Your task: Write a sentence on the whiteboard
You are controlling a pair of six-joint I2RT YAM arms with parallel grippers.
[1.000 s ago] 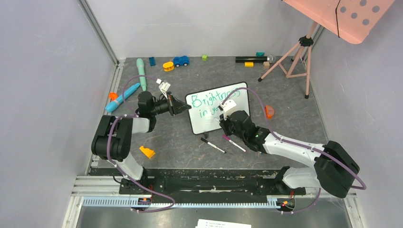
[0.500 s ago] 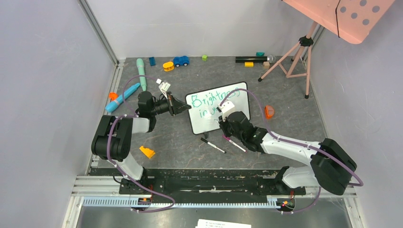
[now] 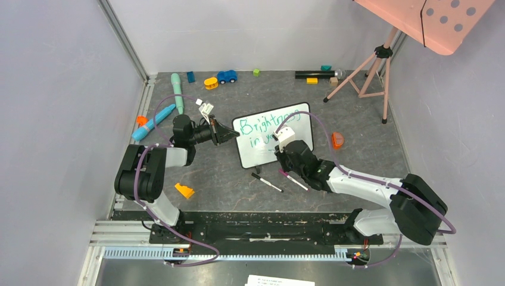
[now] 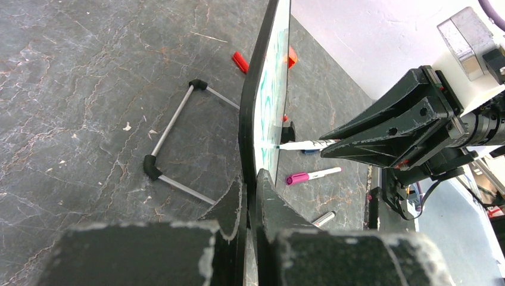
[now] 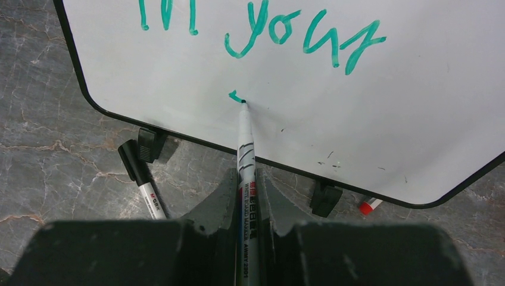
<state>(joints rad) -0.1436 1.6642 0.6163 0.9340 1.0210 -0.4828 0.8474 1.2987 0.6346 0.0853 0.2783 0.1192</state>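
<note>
Whiteboard (image 3: 253,156) stands propped at a tilt on the dark counter (image 3: 226,179), resting on small black feet and a wire stand (image 4: 172,143) behind it. The left fingers (image 4: 229,208) are closed on the whiteboard's left edge, pinching the black frame. The sentence (image 3: 262,126) is in teal: "Brightness" runs along the whiteboard's top line and "in your" sits on the second line. A short teal stroke (image 5: 236,95) begins a third line below "your". The right fingers (image 5: 217,202) are clamped around a white marker (image 5: 245,155), whose tip touches the whiteboard at the end of that stroke. Just in front of the whiteboard's lower edge, a black-capped marker (image 3: 266,182) and a pink-capped marker (image 3: 293,180) lie side by side on the counter. An orange piece (image 3: 337,140) lies just off the whiteboard's right edge.
</note>
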